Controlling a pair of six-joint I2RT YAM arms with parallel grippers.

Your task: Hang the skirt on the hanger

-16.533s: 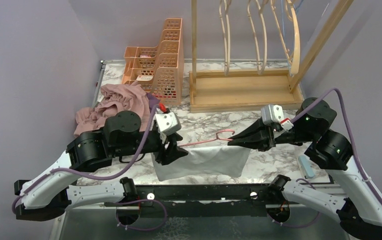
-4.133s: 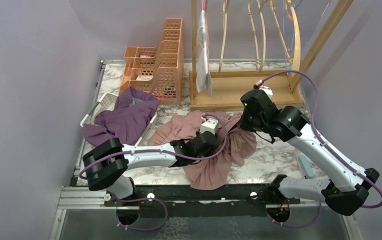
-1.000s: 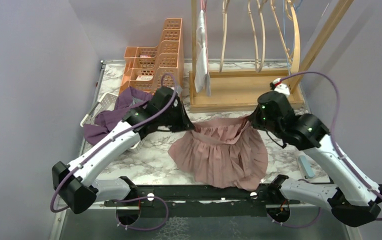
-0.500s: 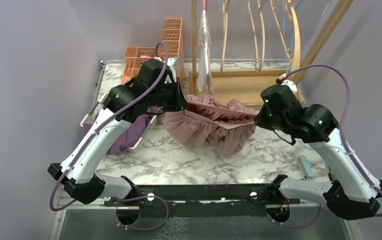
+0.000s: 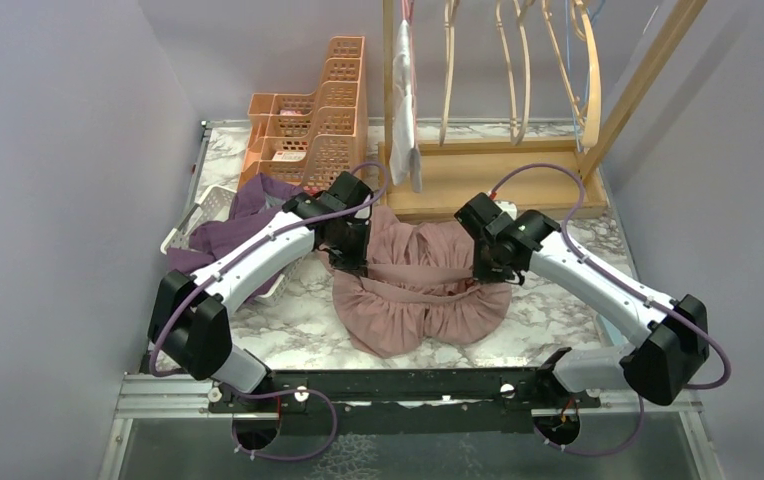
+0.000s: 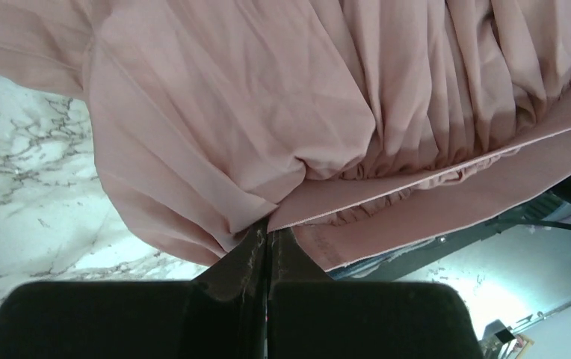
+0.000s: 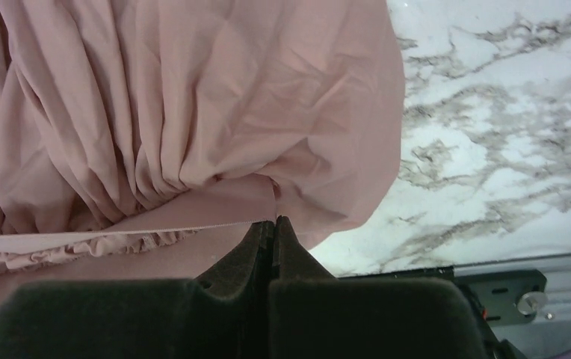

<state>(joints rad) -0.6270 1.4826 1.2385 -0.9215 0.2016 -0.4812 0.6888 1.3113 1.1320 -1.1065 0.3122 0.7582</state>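
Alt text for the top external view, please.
The left gripper and right gripper each pinch the waistband of the pink skirt, spread between them over the marble table. Behind stand a wooden hanger rack and orange baskets.

No text that I can read.
In all my views I find no legible letters, numbers or brand marks: the skirt (image 5: 418, 290), the bench (image 5: 288, 320) and the orange baskets (image 5: 318, 130) look plain.
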